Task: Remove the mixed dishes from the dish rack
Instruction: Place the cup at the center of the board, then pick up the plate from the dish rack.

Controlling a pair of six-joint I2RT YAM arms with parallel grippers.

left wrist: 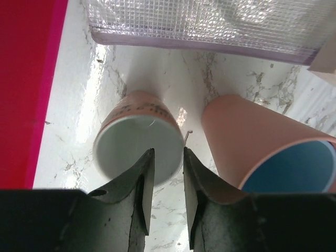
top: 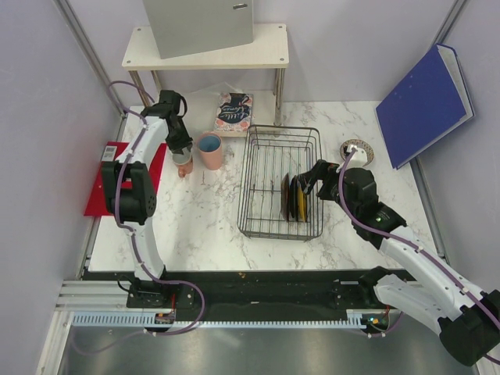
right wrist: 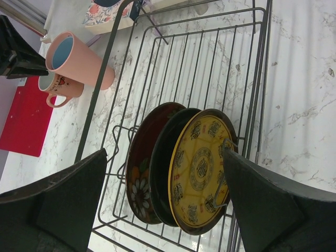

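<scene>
A small pink mug (top: pixel 184 166) (left wrist: pixel 137 144) stands upright on the marble table next to a tall pink cup (top: pixel 209 148) (left wrist: pixel 252 142) with a blue inside. My left gripper (top: pixel 182 153) (left wrist: pixel 168 151) hangs just above the mug's rim. Its jaws are narrowly apart and the mug's rim and table show between them. The dark wire dish rack (top: pixel 248 183) (right wrist: pixel 94 105) holds three plates on edge: red floral (right wrist: pixel 139 178), plain dark (right wrist: pixel 160 173) and black-yellow (right wrist: pixel 202 170). My right gripper (top: pixel 311 178) (right wrist: pixel 165 152) is wide open over these plates. A speckled bowl (top: pixel 358 148) sits right of the rack.
A red mat (top: pixel 105 183) lies at the table's left edge. A white shelf (top: pixel 207 48) stands at the back, with a patterned book (top: pixel 233 112) beneath it. A blue binder (top: pixel 426 105) leans at the back right.
</scene>
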